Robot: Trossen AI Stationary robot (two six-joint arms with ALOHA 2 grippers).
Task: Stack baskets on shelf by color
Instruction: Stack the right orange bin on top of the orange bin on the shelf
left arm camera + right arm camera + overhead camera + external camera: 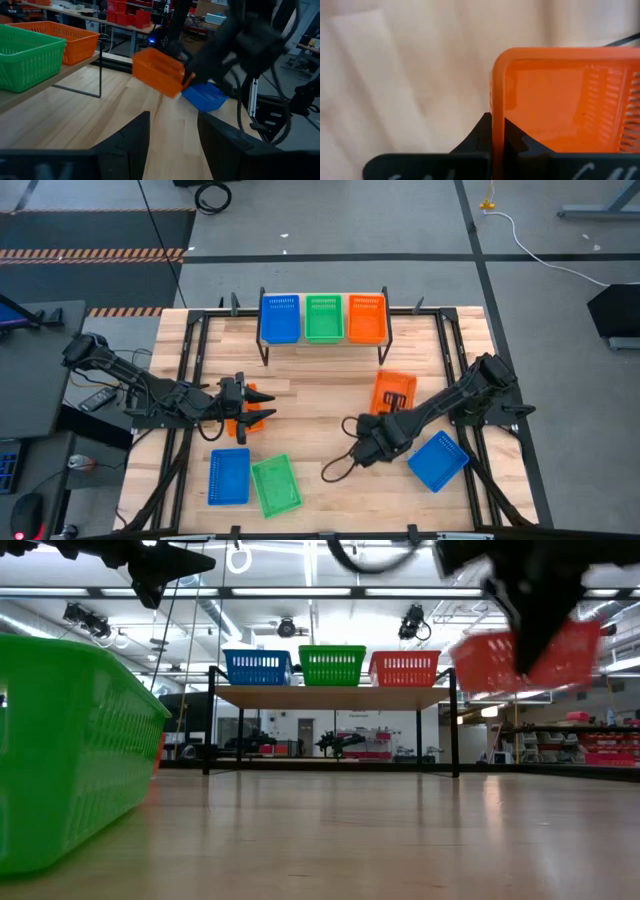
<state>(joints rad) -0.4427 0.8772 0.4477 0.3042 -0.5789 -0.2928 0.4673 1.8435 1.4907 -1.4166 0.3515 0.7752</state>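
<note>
The shelf (323,340) stands at the table's far side with a blue (280,318), a green (322,318) and an orange basket (366,318) side by side on its plank. My right gripper (498,129) is shut on another orange basket (393,385), which shows raised right of the shelf in the low view (485,660). My left gripper (265,406) hovers open left of centre, above a further orange basket (240,424) on the table; its fingers (135,140) touch nothing. My right gripper pinches the orange basket's side wall (497,107) close to a corner, one finger inside the basket and one outside. The basket is lifted clear of the table and hangs tilted (157,70).
A blue basket (229,476) and a green basket (276,484) lie near the table's near edge on the left; the green one fills the left of the low view (70,750). Another blue basket (438,460) lies at the near right. Bare wood lies in front of the shelf.
</note>
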